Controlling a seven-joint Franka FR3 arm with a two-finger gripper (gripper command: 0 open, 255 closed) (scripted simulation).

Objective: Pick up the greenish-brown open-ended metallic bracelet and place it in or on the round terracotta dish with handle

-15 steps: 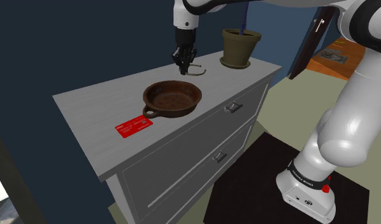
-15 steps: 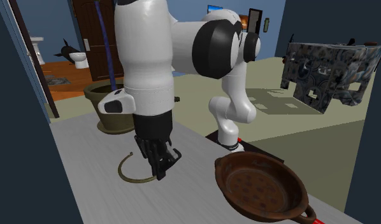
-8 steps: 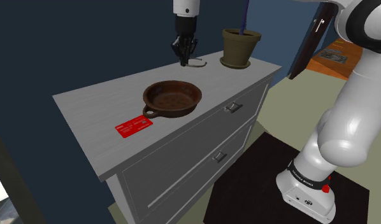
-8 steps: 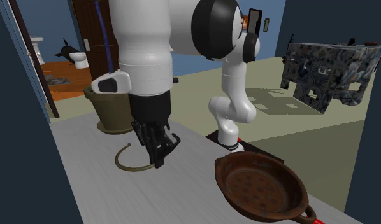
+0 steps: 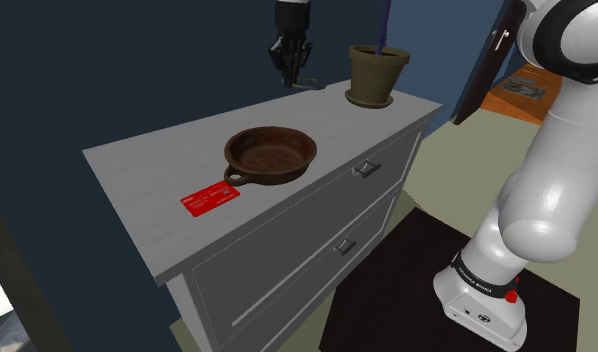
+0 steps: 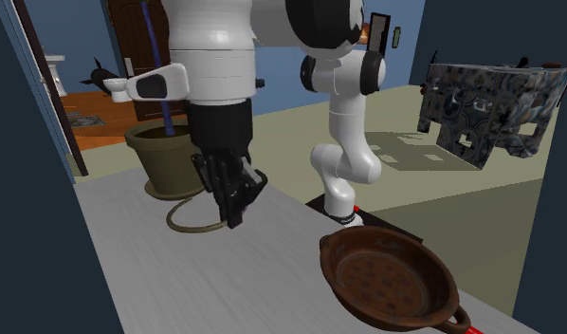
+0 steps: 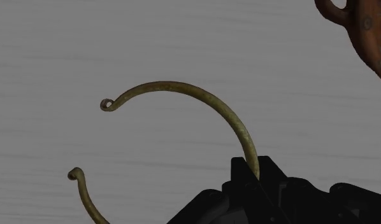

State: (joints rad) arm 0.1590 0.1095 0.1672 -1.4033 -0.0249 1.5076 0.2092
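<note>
A thin greenish-brown open-ended bracelet (image 7: 183, 87) hangs from my gripper (image 7: 256, 181), whose black fingers are shut on one side of the ring. In the shoulder view the gripper (image 5: 290, 72) is raised above the back of the grey dresser top (image 5: 147, 170), with the bracelet (image 5: 305, 84) just beside its tips. The second exterior view has the bracelet (image 6: 192, 226) held roughly level at the gripper (image 6: 236, 216), off the surface. The round reddish-brown dish (image 5: 271, 152) with a short looped handle sits mid-dresser, nearer the front than the gripper; it also appears as the dish (image 6: 391, 277) and the dish (image 7: 367, 32).
A brownish plant pot (image 5: 377, 72) with a blue stem stands at the dresser's back corner, close to the gripper, also seen as the pot (image 6: 163, 161). A red card (image 5: 208, 200) lies by the dish's handle near the front edge. Drawers face the stand side.
My gripper has risen from the dresser top with the bracelet clasped in it, lifting the ring off the surface. The dish and card have not moved.
</note>
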